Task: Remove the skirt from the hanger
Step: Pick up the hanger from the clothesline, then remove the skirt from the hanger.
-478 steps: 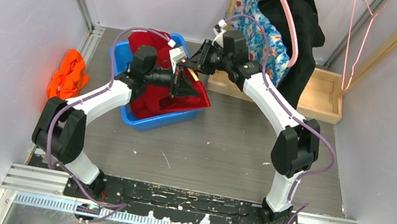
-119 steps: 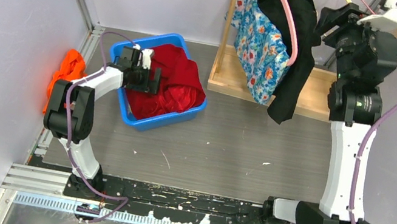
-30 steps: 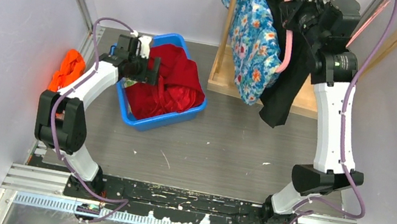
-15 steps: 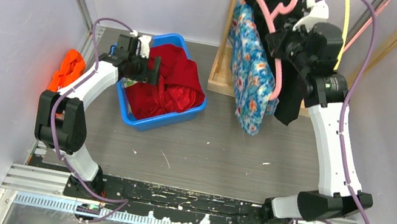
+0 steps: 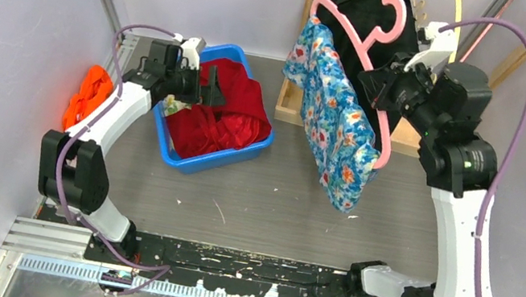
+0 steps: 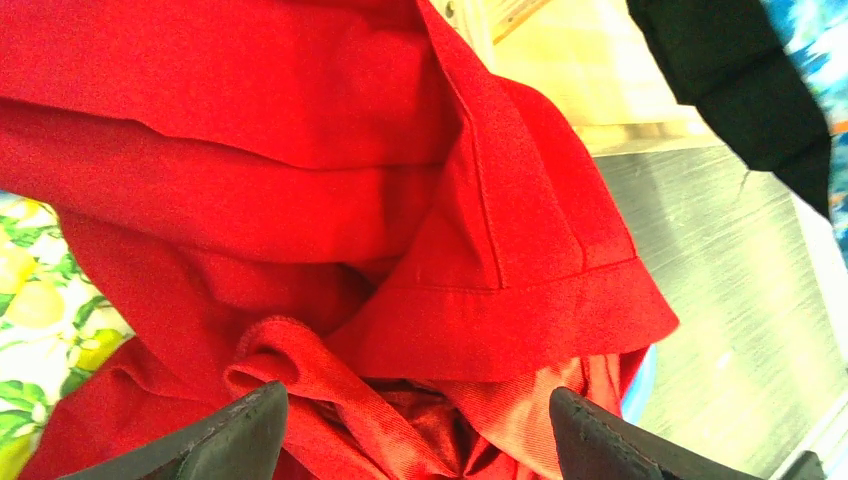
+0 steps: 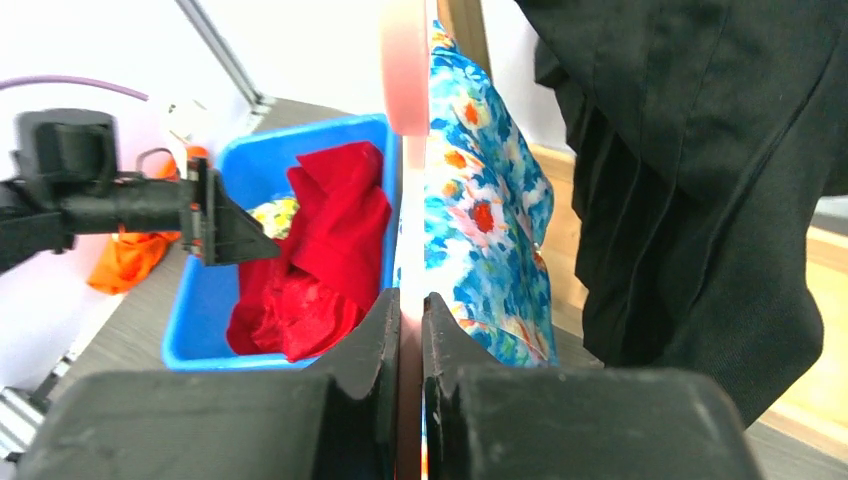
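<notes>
grey table (image 5: 275, 200) | blue floral skirt (image 5: 340, 129) draped off pink hanger (image 7: 405, 60); R hand (image 7: 410, 310) clamps it

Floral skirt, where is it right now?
In the top view, right of centre, the floral skirt hangs from the pink hanger held by the right claw.

Top camera: fixed above and behind the arm bases (image 5: 243, 264), looking down. Left wrist camera: close above red cloth (image 6: 300, 200). Right wrist camera: faces the skirt (image 7: 485, 230) and blue bin (image 7: 195, 310), both shared with top view.
</notes>
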Controlling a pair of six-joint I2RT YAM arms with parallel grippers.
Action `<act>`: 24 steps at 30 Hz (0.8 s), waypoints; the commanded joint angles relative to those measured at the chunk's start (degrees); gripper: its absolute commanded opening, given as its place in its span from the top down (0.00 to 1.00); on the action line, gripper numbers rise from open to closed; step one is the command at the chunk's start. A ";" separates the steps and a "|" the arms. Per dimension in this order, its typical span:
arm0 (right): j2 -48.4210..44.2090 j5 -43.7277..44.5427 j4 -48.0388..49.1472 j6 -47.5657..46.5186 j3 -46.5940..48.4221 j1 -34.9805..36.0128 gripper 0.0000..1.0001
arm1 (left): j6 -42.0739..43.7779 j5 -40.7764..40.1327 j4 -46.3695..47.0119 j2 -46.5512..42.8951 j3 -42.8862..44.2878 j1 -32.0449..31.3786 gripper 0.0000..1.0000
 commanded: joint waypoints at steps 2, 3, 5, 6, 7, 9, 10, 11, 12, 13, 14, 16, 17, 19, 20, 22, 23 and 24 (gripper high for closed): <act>-2.50 -8.60 3.16 1.36 4.91 0.38 1.00 | -2.82 2.52 3.39 -4.89 -2.49 -0.12 0.01; -2.46 -9.76 3.15 1.62 5.23 0.35 1.00 | -2.16 2.26 2.44 -5.64 -2.28 -0.12 0.00; -2.26 -11.59 3.28 2.04 5.70 0.46 1.00 | -1.79 1.98 1.47 -7.05 -1.73 -0.12 0.01; -2.04 -12.70 3.63 2.33 5.88 0.53 1.00 | -2.13 2.64 1.48 -7.58 -1.07 -0.13 0.01; -1.55 -13.48 4.07 2.75 6.12 0.77 1.00 | -3.91 3.72 2.77 -8.10 -0.20 -0.13 0.01; -0.53 -14.83 4.67 3.44 6.79 1.50 1.00 | -7.53 6.40 6.15 -8.57 2.12 -0.08 0.01; 0.01 -15.39 4.83 3.72 7.22 1.86 1.00 | -9.66 7.37 8.40 -8.64 3.39 -0.12 0.01; 0.38 -15.95 5.01 3.89 7.59 2.27 1.00 | -11.74 8.16 11.11 -8.76 4.34 -0.13 0.01; 0.77 -16.32 5.32 4.11 7.83 2.66 1.00 | -13.76 8.69 14.71 -8.69 5.02 -0.13 0.01; 1.02 -16.70 5.56 4.24 8.24 2.96 1.00 | -15.72 8.83 18.14 -8.41 5.49 -0.13 0.01; 1.30 -17.02 5.77 4.51 8.72 3.24 1.00 | -17.78 8.83 22.22 -7.75 5.79 -0.08 0.01; 1.75 -17.37 5.79 4.86 9.53 3.74 1.00 | -21.86 9.52 29.14 -5.61 6.85 0.03 0.01; 1.94 -17.52 5.79 4.91 9.96 3.96 1.00 | -24.01 9.81 32.26 -4.39 7.45 0.11 0.01; 2.14 -17.56 5.41 4.88 10.58 4.21 1.00 | -28.62 10.40 39.57 -2.45 7.59 0.26 0.01; 2.21 -17.58 5.35 4.85 10.74 4.27 1.00 | -31.22 10.42 43.67 -1.74 7.28 0.42 0.01; 2.23 -17.77 5.22 5.00 11.06 4.33 1.00 | -35.41 10.36 50.42 -0.33 6.64 0.57 0.00; 2.41 -17.80 5.10 5.00 11.31 4.37 1.00 | -36.51 10.33 52.30 0.04 6.56 0.58 0.01; 2.48 -17.80 5.00 5.01 11.50 4.51 1.00 | -37.40 10.60 53.46 0.63 6.47 0.50 0.01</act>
